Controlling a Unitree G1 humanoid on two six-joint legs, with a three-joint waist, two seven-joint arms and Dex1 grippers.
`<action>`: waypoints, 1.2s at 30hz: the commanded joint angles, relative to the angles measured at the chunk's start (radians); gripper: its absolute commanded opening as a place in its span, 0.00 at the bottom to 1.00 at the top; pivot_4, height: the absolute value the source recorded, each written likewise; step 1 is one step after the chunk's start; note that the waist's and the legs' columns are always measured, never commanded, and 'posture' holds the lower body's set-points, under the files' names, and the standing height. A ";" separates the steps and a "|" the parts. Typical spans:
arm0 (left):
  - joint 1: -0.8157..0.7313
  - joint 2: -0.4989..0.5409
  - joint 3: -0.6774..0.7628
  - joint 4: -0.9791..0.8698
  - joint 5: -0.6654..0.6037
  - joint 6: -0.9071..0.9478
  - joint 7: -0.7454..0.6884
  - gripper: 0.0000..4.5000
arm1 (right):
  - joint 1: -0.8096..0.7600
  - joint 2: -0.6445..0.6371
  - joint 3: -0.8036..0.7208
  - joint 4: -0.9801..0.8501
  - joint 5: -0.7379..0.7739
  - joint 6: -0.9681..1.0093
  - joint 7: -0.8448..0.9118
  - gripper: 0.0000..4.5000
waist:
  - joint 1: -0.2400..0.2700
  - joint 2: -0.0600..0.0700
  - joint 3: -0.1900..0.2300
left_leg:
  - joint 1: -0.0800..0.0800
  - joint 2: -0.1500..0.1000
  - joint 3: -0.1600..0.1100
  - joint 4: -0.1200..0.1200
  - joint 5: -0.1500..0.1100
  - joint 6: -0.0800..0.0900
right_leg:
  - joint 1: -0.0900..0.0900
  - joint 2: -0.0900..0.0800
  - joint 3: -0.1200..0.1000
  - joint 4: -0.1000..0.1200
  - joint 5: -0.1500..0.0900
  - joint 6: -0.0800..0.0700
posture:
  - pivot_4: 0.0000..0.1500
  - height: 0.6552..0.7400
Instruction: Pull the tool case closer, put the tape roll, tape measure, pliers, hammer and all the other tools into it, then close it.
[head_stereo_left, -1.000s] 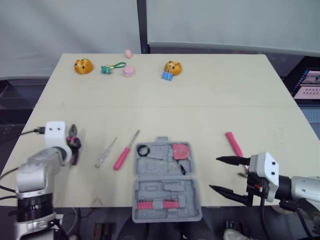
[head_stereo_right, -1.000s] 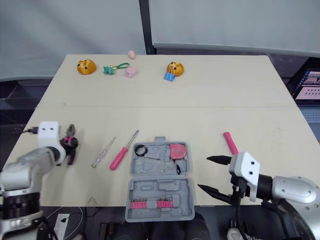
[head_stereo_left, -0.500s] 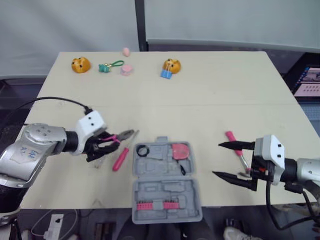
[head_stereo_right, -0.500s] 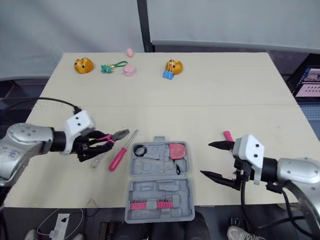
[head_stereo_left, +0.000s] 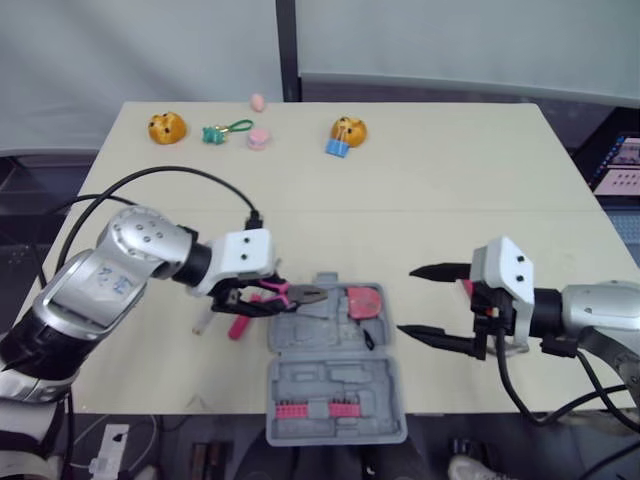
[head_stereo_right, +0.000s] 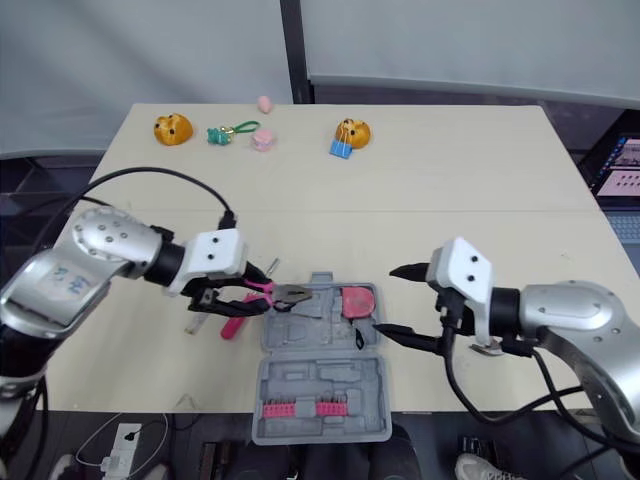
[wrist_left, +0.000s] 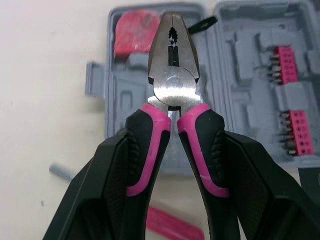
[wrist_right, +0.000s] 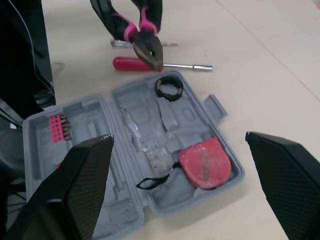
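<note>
Over grey moulded case (head_stereo_left: 335, 360), steel-nosed pliers (head_stereo_left: 296, 294).

The pliers (wrist_left: 172, 85) sit between the fingers of the left gripper (head_stereo_left: 258, 300), with their head reaching past the fingertips over the far left corner of the tool case (head_stereo_left: 330, 385). Below that head, in the case's far half, lies the tape roll (wrist_right: 168, 88). The tape measure (head_stereo_left: 362, 302) lies in the same half, on the side nearer the right gripper (head_stereo_left: 406, 300). A row of bits (head_stereo_left: 305, 410) sits in the near half. Under the left gripper, on the table (head_stereo_left: 430, 190) just outside the case, lie a screwdriver (head_stereo_left: 240, 325) and, beyond it, a thinner one (head_stereo_left: 203, 322). The right gripper is just off the case's right side, with the hammer (head_stereo_left: 465, 287) behind it. Small toys (head_stereo_left: 166, 127) line the far edge, well beyond both grippers.
</note>
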 joint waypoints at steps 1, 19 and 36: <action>-0.063 -0.030 -0.019 -0.006 0.010 0.004 -0.043 0.51 | -0.076 0.001 0.030 -0.044 0.052 0.088 -0.064 1.00 | -0.002 0.000 0.000 | 0.000 0.000 0.000 0.000 0.000 0.000 | 0.000 0.000 0.000 0.000 0.000 0.000 | 1.00 0.67; -0.182 -0.198 -0.079 0.122 0.056 0.022 -0.080 0.51 | -0.384 0.149 0.299 -0.046 0.073 0.351 -0.239 1.00 | -0.005 0.000 0.000 | -0.010 -0.002 0.000 0.011 0.000 0.000 | -0.012 0.000 0.002 0.012 0.000 0.000 | 1.00 0.67; -0.166 -0.227 -0.081 0.118 0.080 0.036 -0.069 0.51 | -0.413 0.223 0.425 0.020 -0.066 0.285 -0.226 1.00 | -0.006 0.000 0.000 | -0.014 -0.006 -0.001 0.013 0.000 0.000 | -0.016 0.000 0.001 0.014 0.000 0.000 | 1.00 0.67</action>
